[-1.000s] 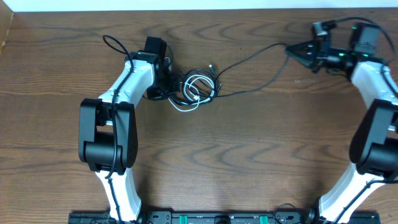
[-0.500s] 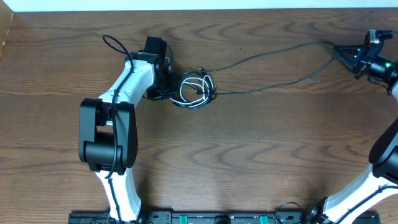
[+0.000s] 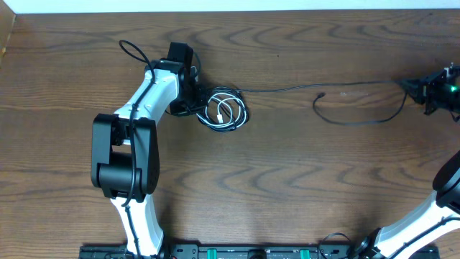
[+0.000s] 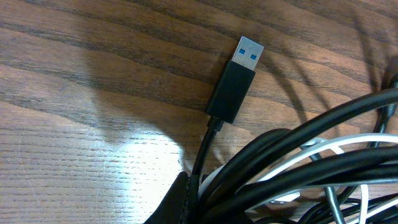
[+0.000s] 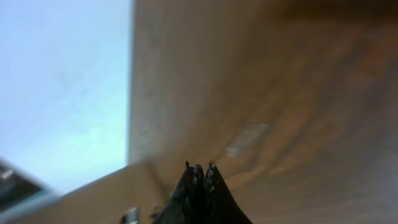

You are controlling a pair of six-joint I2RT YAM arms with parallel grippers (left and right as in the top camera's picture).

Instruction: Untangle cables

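Note:
A small tangled coil of black cables point(image 3: 228, 94) with a short white cable point(image 3: 219, 110) looped inside lies on the wooden table left of centre. My left gripper point(image 3: 194, 101) is shut on the coil's left side. In the left wrist view the bundle point(image 4: 292, 168) runs beside one dark finger point(image 4: 180, 198), and a black USB plug point(image 4: 239, 78) lies flat on the wood. One long black cable point(image 3: 345, 87) stretches from the coil to the far right, where my right gripper point(image 3: 410, 86) is shut on it. That cable loops back, and its free end point(image 3: 320, 96) rests mid-table. The right gripper point(image 5: 200, 174) shows closed, blurred tips.
The left arm's white links point(image 3: 136, 122) cross the table's left half. A thick black arm wire point(image 3: 133, 52) arcs behind it. The table's far edge point(image 3: 230, 13) meets a white wall. The right arm point(image 3: 449, 180) sits at the right border.
My right gripper has swung far right and slightly nearer, drawing the long black cable out of the coil. The coil has tightened. The left gripper has stayed put.

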